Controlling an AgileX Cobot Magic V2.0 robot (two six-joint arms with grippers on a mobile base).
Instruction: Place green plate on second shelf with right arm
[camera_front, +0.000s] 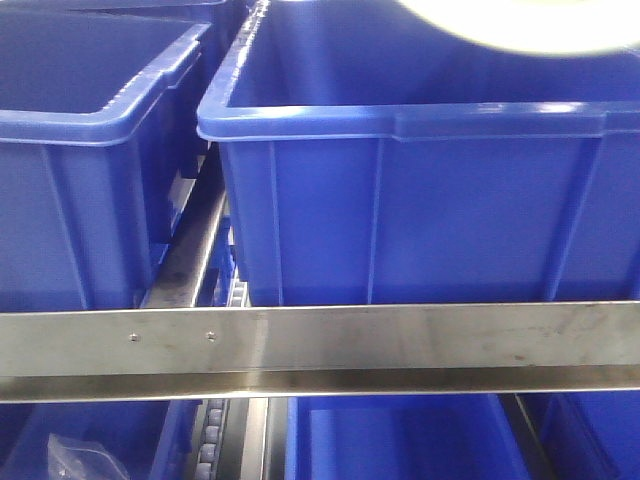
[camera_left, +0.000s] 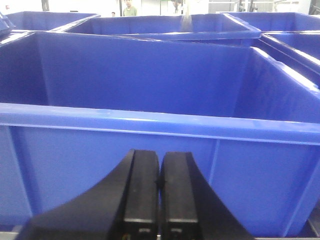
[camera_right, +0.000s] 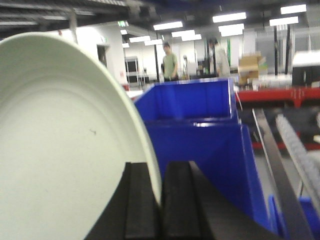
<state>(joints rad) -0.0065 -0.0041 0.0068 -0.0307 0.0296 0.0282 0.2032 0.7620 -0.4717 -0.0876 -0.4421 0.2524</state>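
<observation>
The green plate (camera_right: 65, 150) fills the left of the right wrist view, held on edge with its pale inner face toward the camera. My right gripper (camera_right: 161, 172) is shut on the plate's rim, one black finger on each side. In the front view a pale curved piece of the plate (camera_front: 520, 25) shows at the top right, above a blue bin. My left gripper (camera_left: 160, 165) is shut with nothing between its fingers, just in front of a blue bin's wall (camera_left: 150, 150). The second shelf cannot be told apart in these views.
Large blue bins (camera_front: 420, 200) stand side by side on a metal rack; a steel rail (camera_front: 320, 345) crosses the front view. More blue bins (camera_front: 400, 440) sit below. A roller track (camera_right: 300, 155) and a further blue bin (camera_right: 190, 105) lie ahead of the right gripper. People stand far back.
</observation>
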